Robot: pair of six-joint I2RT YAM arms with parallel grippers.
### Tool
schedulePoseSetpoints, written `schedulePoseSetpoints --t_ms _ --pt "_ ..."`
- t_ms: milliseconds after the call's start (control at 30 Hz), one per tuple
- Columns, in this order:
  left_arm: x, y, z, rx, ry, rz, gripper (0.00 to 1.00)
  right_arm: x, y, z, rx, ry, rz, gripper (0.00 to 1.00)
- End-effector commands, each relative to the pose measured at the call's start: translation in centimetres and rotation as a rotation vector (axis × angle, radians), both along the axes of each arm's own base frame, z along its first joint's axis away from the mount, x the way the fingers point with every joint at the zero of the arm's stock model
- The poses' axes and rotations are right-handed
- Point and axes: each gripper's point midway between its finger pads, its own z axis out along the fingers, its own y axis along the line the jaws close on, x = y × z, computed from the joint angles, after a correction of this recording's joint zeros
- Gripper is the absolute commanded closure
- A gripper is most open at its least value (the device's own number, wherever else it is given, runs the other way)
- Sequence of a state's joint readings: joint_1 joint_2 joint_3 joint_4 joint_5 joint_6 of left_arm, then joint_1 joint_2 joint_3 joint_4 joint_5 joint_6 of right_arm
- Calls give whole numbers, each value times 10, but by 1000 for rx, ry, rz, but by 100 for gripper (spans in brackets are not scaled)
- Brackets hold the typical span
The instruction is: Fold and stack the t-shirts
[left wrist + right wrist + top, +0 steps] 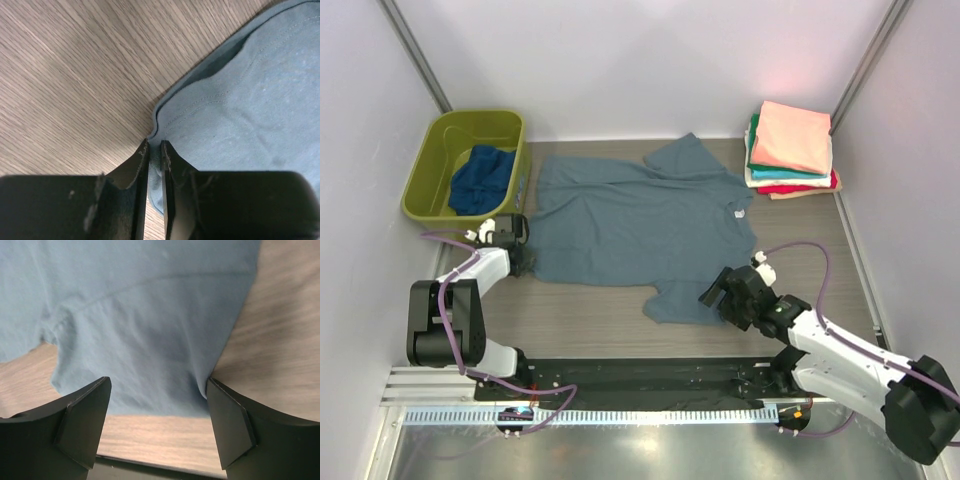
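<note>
Both arm bases (620, 385) sat along the bottom edge of the overhead view, mounted on the metal rail. At upper left, an olive tub (420, 180) held a crumpled navy shirt (480, 178). Just below it, the left gripper (520, 260) was clenched on the left lower corner of the grey-blue shirt (630, 225), and the wrist view showed the hem pinched between its nearly closed fingers (170, 170). That shirt lay spread flat across the middle of the table, sleeves at top and bottom. Right of centre, the right gripper (715, 295) stood spread wide over the lower sleeve, grasping nothing. At upper right sat a folded stack, with the pink shirt (792, 135) on top and the teal shirt (760, 172) and red shirt (820, 187) beneath.
</note>
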State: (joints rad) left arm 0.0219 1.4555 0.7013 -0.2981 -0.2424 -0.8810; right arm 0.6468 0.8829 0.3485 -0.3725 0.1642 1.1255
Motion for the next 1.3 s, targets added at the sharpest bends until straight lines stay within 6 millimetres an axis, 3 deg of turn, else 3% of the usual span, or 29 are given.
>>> schedulePoseSetpoints --t_ms 0,167,333,633,733,767,833,867,933,967,1067,1100,1167,1200,1267 --pt "-12 -5 -13 -25 43 -27 84 -31 -22 -19 -85 123 -22 17" --pt "-11 -6 -10 -26 35 -30 85 -44 -24 -14 -114 160 -2 15" --pt "-9 -6 -8 -29 27 -31 85 -55 -15 -22 -83 199 17 15" --pt "-11 -9 -8 -39 31 -42 86 -40 8 -37 -69 177 29 18" --pt "-12 -9 -8 -38 31 -42 89 -35 6 -40 -96 161 28 32" --pt "-13 -9 -8 -36 32 -43 91 -32 4 -39 -102 144 18 49" --pt "-13 -8 -8 -34 30 -42 96 -29 4 -36 -98 121 14 68" --pt "-12 -9 -8 -36 27 -43 98 -26 5 -31 -84 99 10 81" --pt "-13 -9 -8 -39 26 -42 100 -22 2 -27 -89 69 -4 94" --pt "-14 -11 -9 -50 25 -48 100 -21 -1 -21 -92 56 -12 99" --pt "-14 -18 -8 -80 17 -65 100 -20 -22 -8 -153 27 -77 99" --pt "-18 -23 -8 -104 14 -75 100 -14 -22 10 -119 -22 -104 99" --pt "-20 -27 -5 -128 1 -79 100 -16 -44 21 -175 -52 -157 99" --pt "-25 -30 -6 -137 5 -81 100 -13 -48 38 -153 -97 -181 99" --pt "-28 -36 -1 -167 -11 -91 100 -16 -61 53 -179 -121 -210 99"
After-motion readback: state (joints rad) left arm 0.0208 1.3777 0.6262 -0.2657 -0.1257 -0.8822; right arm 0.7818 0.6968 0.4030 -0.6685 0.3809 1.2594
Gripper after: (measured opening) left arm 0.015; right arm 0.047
